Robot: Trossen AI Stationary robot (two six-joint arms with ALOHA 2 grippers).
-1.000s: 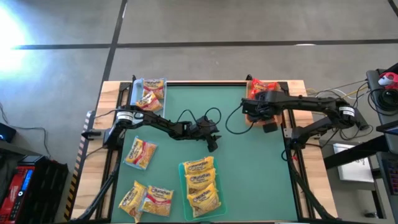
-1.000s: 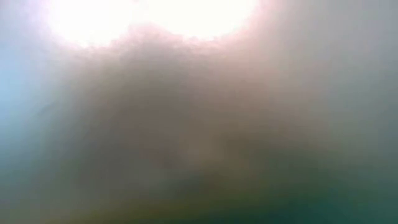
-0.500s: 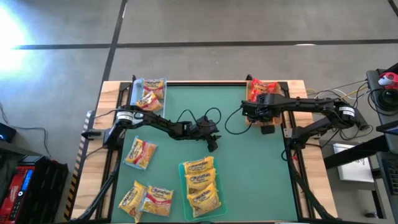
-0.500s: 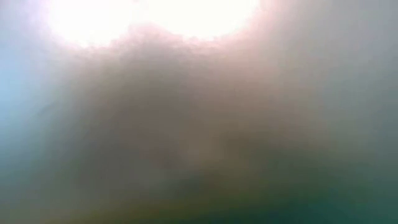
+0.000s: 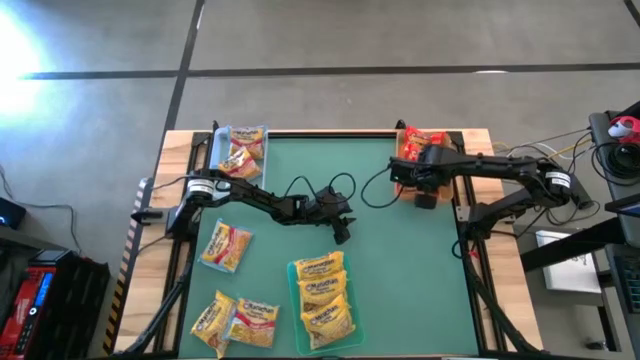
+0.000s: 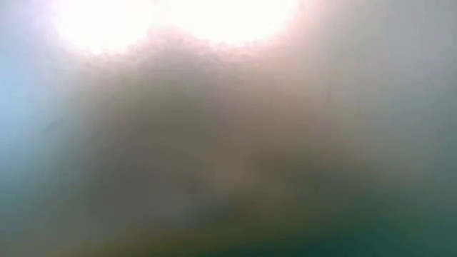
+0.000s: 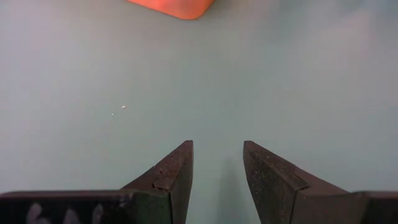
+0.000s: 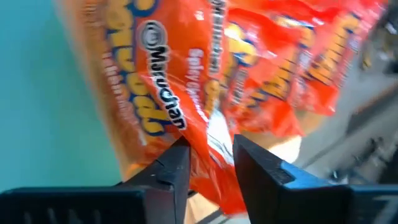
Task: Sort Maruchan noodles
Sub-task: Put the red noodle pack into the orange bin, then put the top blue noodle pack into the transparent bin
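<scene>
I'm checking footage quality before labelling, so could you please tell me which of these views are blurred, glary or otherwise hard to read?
Low view: unusable, a grey-green haze with white glare along the top. High view: clear, though strong glare washes out the floor at upper left. Left wrist view: sharp, evenly lit green mat. Right wrist view: the red packets sit very close and look soft, lettering partly smeared.

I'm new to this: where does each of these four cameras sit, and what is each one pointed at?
High view: above, facing straight down on the green table, both arms and the noodle packets.
Low view: table height; only a bright haze shows.
Left wrist view: on the left arm, facing bare mat past the left gripper, open.
Right wrist view: on the right arm, facing red packets past the right gripper.
Shared: the red packets also show from above.
</scene>
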